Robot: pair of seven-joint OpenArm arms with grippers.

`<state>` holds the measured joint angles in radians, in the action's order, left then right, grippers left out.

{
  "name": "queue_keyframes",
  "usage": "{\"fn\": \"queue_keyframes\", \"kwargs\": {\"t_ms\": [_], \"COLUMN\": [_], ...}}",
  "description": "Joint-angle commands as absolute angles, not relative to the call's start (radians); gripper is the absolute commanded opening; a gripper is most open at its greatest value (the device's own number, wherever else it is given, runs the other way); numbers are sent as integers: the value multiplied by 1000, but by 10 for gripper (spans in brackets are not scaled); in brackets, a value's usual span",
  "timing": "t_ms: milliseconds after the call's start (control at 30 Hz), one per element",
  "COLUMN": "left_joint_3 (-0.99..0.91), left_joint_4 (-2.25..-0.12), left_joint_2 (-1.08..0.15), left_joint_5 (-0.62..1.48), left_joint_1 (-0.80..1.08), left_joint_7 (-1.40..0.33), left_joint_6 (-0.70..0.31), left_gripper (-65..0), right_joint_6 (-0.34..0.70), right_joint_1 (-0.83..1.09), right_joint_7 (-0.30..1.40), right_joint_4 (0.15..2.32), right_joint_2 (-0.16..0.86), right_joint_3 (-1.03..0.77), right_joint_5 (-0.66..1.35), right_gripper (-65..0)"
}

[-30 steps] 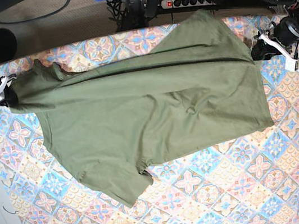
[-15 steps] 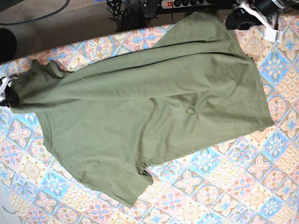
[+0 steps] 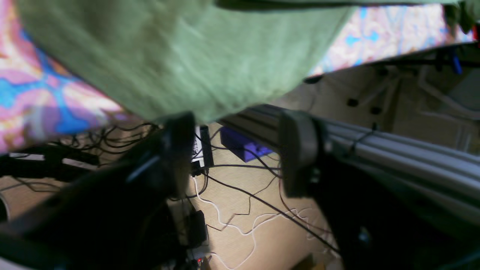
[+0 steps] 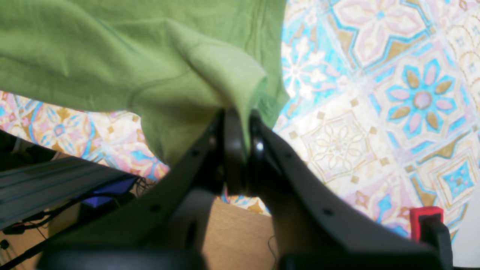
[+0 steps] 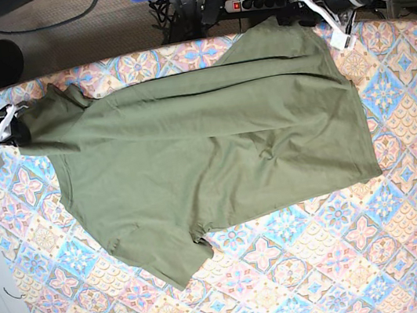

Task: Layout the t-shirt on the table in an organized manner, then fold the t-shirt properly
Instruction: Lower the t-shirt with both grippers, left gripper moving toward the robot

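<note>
The t-shirt (image 5: 207,149) lies rumpled across our bench (image 5: 352,261); our right gripper (image 4: 240,148) pinches its edge, our left gripper (image 3: 234,153) hangs with jaws spread, empty.

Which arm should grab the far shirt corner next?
Left. Its hand is open and empty just off the t-shirt corner at the table far edge; the right hand is shut on the opposite edge.
</note>
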<state>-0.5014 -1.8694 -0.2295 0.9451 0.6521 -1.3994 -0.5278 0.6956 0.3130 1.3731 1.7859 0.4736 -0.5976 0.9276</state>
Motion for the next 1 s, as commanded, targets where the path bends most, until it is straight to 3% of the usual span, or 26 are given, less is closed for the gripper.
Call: {"fn": "queue_keyframes", "kwargs": {"t_ms": [0, 667, 967], "left_joint_3": [-509, -418, -418], "left_joint_4": [-1882, -1598, -1593], "left_joint_2": [-237, -205, -203], "left_joint_5": [963, 963, 964], "left_joint_1": [662, 604, 582], "left_joint_7": [-1396, -1247, -1244], "left_joint_6": [-530, -529, -530], "left_gripper": [-260, -281, -281], "right_joint_6": [698, 698, 698], "right_joint_1": [306, 306, 306], "right_joint_7": [1357, 1356, 1356], "right_joint_4": [1797, 1797, 1797], "right_joint_2": [496, 495, 495], "right_joint_3": [-608, -607, -607], "right_joint_5": [943, 943, 944], "right_gripper": [-643, -643, -643]}}
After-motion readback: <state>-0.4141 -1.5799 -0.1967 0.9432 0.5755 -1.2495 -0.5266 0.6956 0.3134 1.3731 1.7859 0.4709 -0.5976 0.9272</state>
